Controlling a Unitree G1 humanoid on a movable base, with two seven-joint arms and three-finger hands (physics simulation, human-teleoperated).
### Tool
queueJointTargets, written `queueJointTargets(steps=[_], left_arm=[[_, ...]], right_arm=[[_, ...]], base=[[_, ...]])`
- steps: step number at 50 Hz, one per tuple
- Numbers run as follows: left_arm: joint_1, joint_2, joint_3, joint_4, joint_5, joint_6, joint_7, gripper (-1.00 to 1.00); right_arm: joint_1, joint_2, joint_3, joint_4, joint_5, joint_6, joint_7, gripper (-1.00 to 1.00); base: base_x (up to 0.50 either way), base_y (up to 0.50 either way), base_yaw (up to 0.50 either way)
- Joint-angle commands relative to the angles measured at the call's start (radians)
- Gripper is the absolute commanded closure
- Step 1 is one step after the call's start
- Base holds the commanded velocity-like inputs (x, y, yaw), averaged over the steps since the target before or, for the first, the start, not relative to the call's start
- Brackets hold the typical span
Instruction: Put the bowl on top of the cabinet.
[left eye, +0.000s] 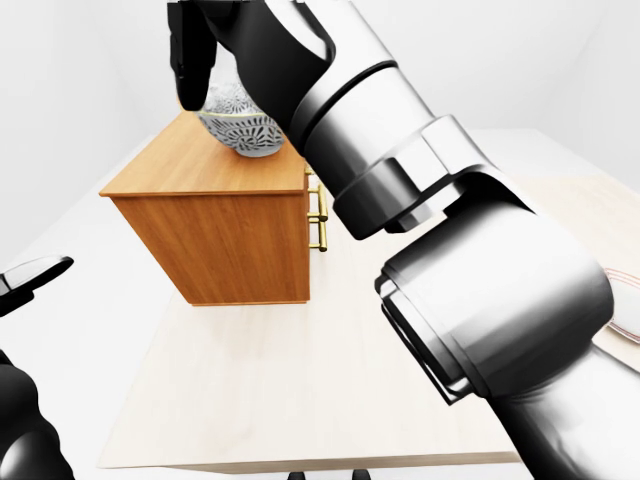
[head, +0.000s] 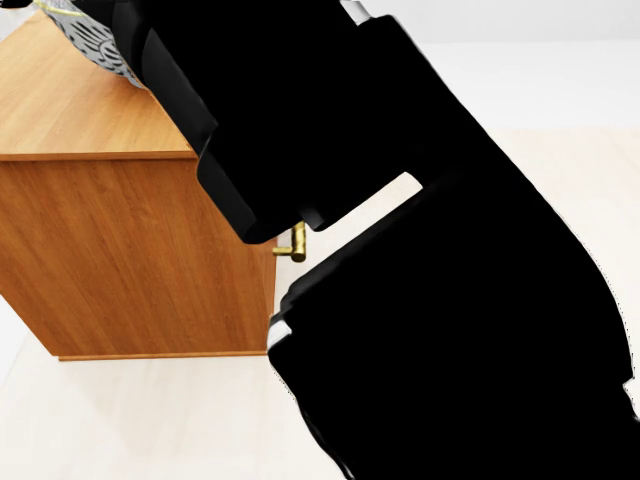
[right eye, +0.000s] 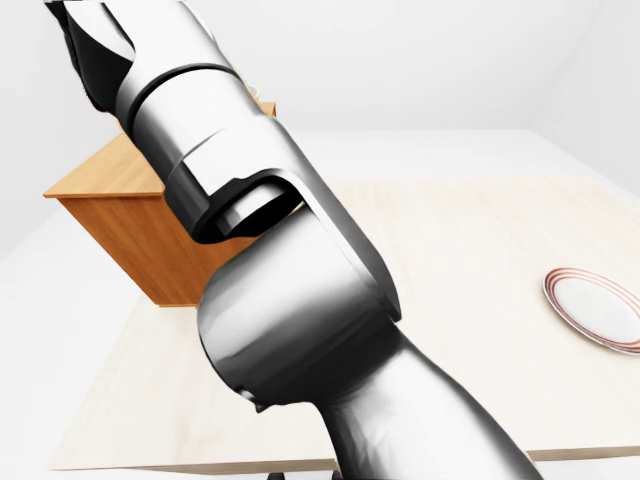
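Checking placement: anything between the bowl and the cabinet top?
Nothing visible. The patterned bowl already sits on the cabinet top, right hand fingers at its rim; whether they still grip it cannot be told.

No text, label, brand, number or sign can be read in any view: the cabinet (left eye: 215, 215) shows only plain wood grain, the bowl (left eye: 242, 125) carries a dark leaf-like pattern without letters, and the plate (right eye: 598, 308) has only red rim rings
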Motion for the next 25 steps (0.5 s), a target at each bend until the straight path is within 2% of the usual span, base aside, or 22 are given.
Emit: queueJointTargets(steps=[1, 10, 25], left_arm=[[-0.001, -0.002, -0.006, 0.004, 0.008, 0.000, -0.003, -1.00], [-0.002, -0.001, -0.004, -0.004, 0.005, 0.000, 0.001, -1.00], [-0.003, -0.004, -0.007, 0.004, 0.011, 0.000, -0.003, -1.00]], right_arm=[[-0.090, 0.003, 0.001, -0.101, 0.057, 0.000, -0.002, -1.00], [-0.090, 0.013, 0.005, -0.217, 0.082, 0.000, 0.029, -1.00], [-0.090, 0.006, 0.013, -0.294, 0.104, 0.000, 0.038, -1.00]], base=[[0.00, 0.00, 0.00], [0.00, 0.00, 0.00], [0.00, 0.00, 0.00]])
